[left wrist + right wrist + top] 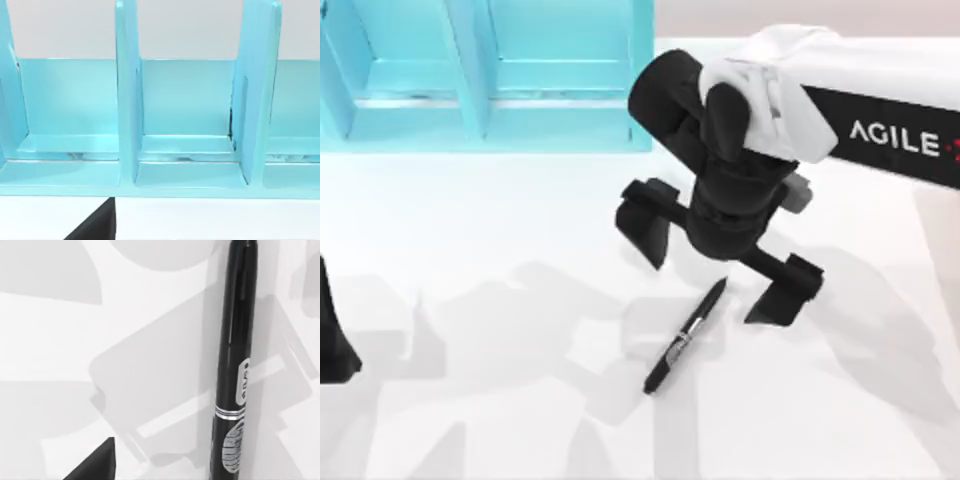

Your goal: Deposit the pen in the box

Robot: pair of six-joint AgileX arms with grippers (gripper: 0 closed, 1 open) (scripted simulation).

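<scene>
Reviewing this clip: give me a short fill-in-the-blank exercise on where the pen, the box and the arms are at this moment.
1. The pen lies flat on the ____, outside the box.
2. The right end effector hovers above the pen with its fingers ____.
3. The box sits at the top view's upper ____ corner.
4. The left end effector is parked at the table's ____ edge.

Missing words: table; open; left; left

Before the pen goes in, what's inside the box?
The box compartments in sight look bare, just turquoise floors and dividers. The pen lies on the table, below the open right hand.
</scene>
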